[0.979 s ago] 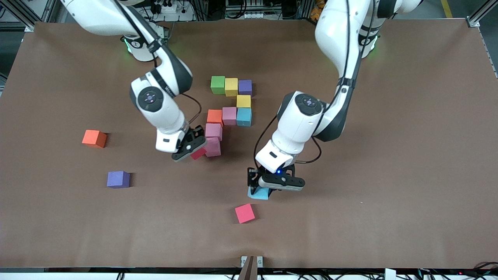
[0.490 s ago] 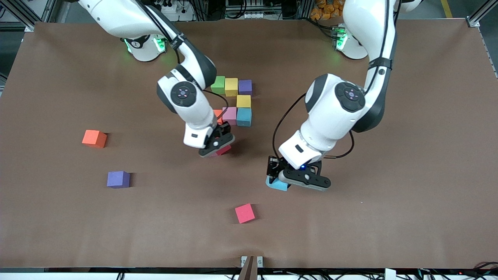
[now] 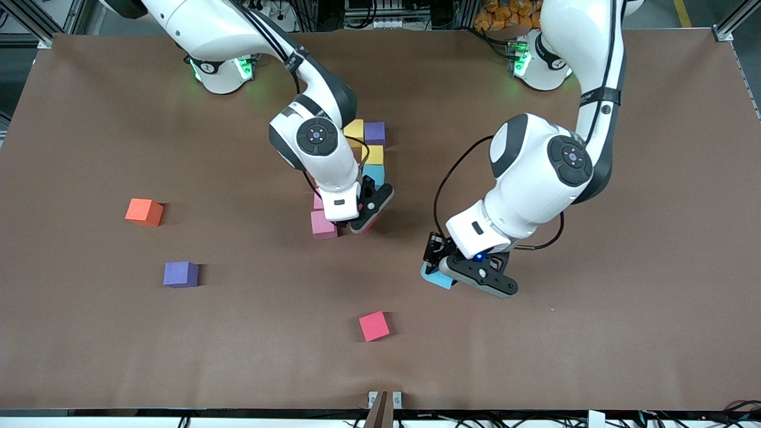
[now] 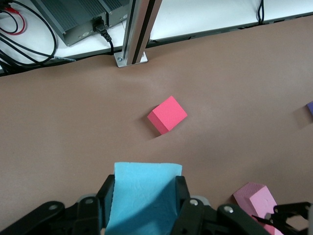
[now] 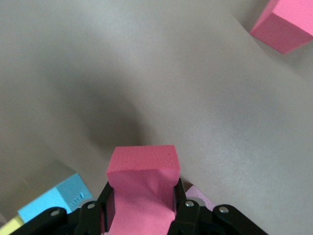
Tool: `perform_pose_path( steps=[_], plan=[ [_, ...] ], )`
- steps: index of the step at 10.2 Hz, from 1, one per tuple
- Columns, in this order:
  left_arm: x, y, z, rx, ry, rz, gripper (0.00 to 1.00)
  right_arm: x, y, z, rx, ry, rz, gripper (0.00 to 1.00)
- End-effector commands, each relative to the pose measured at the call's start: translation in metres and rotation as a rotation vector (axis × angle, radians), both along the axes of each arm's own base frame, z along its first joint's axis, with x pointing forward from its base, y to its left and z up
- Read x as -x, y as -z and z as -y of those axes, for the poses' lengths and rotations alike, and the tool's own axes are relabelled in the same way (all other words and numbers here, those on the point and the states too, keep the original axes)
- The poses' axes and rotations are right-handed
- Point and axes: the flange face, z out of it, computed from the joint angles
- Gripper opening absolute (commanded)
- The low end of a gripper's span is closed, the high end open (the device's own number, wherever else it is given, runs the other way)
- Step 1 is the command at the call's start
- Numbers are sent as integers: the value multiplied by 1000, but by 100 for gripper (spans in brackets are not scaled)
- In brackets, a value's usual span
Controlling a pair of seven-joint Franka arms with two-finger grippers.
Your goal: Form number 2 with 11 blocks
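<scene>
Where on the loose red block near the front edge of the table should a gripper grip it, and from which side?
Come straight down from above and close on two opposite side faces of the red block. It sits flat and alone on the table, slightly turned, so the gripper probably has to turn to match its faces.

The tabletop (image 3: 624,238) is plain brown. On it the blocks are orange (image 3: 143,211), purple (image 3: 181,274), red (image 3: 374,326), pink (image 3: 323,225), yellow (image 3: 354,129) and another purple (image 3: 374,133). The left claw (image 3: 443,274) holds a light blue block (image 4: 142,193), the right claw (image 3: 367,219) a red-pink block (image 5: 143,188). Both arms are white with black claws.
</scene>
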Motion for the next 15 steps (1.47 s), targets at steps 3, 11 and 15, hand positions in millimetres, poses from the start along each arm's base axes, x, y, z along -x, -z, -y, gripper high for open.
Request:
perform_pose_path(
  steps=[3, 11, 15],
  plan=[
    [-1, 4, -19, -32, 65, 5, 55, 0, 20, -4, 57, -401, 6, 0],
    [3, 14, -12, -40, 64, -14, 55, 4, 49, 6, 98, -614, -10, 0],
    [3, 23, -9, -45, 63, -24, 55, 6, 60, 13, 108, -611, -26, 0]
  ],
)
